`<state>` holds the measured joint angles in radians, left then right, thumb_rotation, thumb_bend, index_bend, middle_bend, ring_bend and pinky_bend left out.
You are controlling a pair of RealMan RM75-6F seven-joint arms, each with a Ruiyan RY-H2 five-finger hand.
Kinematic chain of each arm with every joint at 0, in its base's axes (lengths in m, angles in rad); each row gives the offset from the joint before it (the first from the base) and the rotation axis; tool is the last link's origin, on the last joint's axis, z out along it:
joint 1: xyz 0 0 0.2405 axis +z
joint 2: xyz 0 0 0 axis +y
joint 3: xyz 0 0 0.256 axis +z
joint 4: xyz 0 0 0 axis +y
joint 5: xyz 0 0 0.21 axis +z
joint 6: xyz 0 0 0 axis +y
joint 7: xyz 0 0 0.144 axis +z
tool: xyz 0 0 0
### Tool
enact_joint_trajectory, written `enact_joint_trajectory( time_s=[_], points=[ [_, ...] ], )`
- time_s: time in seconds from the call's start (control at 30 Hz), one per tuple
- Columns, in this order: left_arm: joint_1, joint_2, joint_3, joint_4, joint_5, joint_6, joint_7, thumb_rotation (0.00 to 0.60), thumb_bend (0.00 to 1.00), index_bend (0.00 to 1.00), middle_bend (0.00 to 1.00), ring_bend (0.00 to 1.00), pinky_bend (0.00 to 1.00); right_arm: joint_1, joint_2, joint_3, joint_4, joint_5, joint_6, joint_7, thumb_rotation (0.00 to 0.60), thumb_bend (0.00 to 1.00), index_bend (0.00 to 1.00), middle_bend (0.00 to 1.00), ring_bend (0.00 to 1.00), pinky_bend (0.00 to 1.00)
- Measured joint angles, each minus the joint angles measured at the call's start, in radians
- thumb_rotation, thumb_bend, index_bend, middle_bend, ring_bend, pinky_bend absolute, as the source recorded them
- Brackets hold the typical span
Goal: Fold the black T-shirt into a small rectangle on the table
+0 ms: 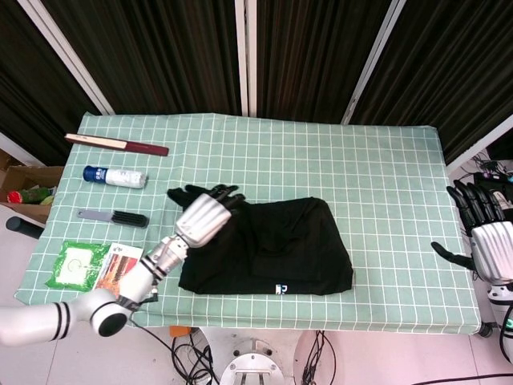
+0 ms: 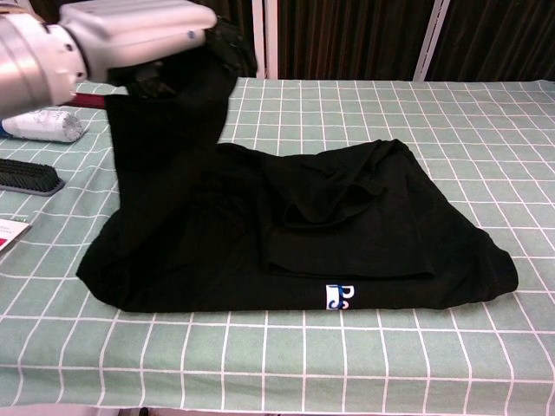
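So the black T-shirt [image 1: 272, 249] is sitting mid-table on the green checked tablecloth [image 1: 385, 160], already bunched into a rough folded slab, with a little white-and-blue label [image 2: 339, 296] showing at the near edge. It's not a tidy rectangle yet though: the right side runs at a slant and there's a lumpy overlap in the middle.

My left hand [image 1: 204, 215] is pinching the left edge of the shirt and holding it up off the table; from the chest view you can see the fabric hanging down from my fingers [image 2: 186, 61] like a curtain. Looks to me like I'm halfway through bringing that flap over to the right.

My right hand [image 1: 487, 233] is parked off the right edge of the table, fingers spread, holding nothing.

What's left, I reckon: lay this flap across, smooth it, probably one more fold to get it small and square. I'd say past halfway but not close to done.
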<state>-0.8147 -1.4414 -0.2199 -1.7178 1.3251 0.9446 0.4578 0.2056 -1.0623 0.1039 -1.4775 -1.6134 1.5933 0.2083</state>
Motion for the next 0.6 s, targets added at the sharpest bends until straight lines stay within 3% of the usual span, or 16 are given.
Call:
enact_joint_trajectory(
  time_s=[0.33,0.6],
  points=[
    [-0.238,-0.215,-0.084,0.055,-0.219,-0.128,0.176,0.600,0.65,0.61,0.23,0.13,0.19,-0.019,0.004,0.009,0.016,0.009,0.022,0.031,0.600,0.03,0.00,0.06,0.02,0.10],
    [-0.380,-0.364,-0.115,0.200,-0.416,-0.125,0.322,0.600,0.65,0.61,0.23,0.13,0.19,-0.022,0.003,0.011,0.027,0.011,0.018,0.046,0.600,0.03,0.00,0.06,0.02,0.09]
  ],
)
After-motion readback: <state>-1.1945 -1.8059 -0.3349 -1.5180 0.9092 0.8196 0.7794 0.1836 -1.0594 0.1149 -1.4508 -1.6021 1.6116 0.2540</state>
